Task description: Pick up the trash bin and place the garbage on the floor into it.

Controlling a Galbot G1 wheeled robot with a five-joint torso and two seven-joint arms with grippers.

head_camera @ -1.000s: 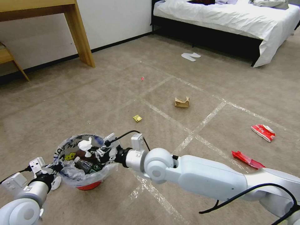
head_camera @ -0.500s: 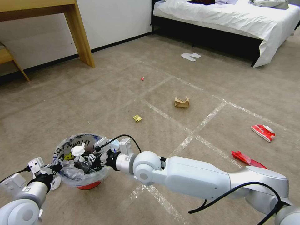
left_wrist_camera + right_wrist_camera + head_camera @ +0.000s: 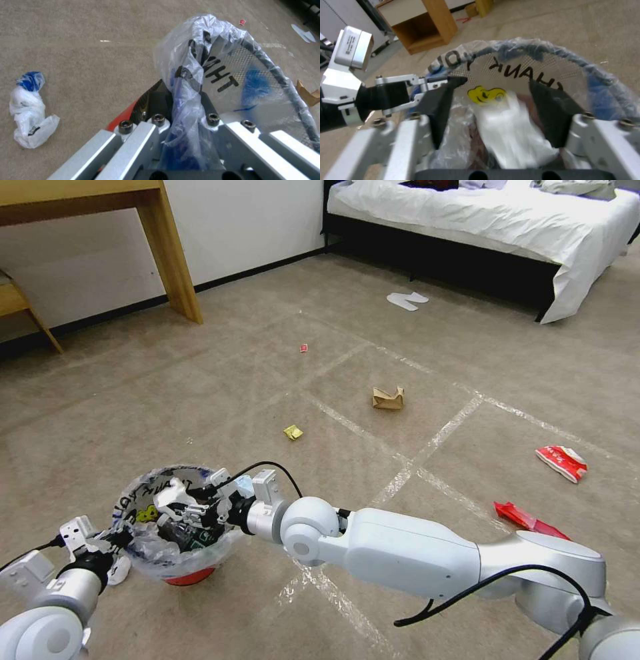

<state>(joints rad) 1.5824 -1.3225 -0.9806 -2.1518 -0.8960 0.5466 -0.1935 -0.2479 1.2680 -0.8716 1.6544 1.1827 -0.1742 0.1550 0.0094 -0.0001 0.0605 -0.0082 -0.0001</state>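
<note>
The trash bin [image 3: 143, 553], red with a printed clear liner, hangs just above the floor [image 3: 267, 380] at lower left. My left gripper [image 3: 115, 540] [image 3: 183, 100] is shut on its near rim and bunched liner. Over the bin's mouth, my right gripper [image 3: 177, 507] [image 3: 498, 83] is open, fingers wide apart, with a white tissue [image 3: 510, 125] loose between them. A green-labelled bottle [image 3: 193, 537] lies inside. Garbage on the carpet: a brown paper bag [image 3: 388, 398], a yellow scrap [image 3: 293, 432], a small red wrapper [image 3: 304, 348] and two red wrappers [image 3: 561, 461] [image 3: 527, 520] at right.
A crumpled white plastic bag [image 3: 30, 117] lies on the carpet beside the bin. White slippers [image 3: 407, 300] sit before the bed [image 3: 500, 220] at the back right. A wooden desk leg [image 3: 175, 253] stands at the back left. Tape lines cross the carpet.
My right arm reached farther left, while the white tissue stayed over the bin's middle. The left gripper and the bin stayed put.
</note>
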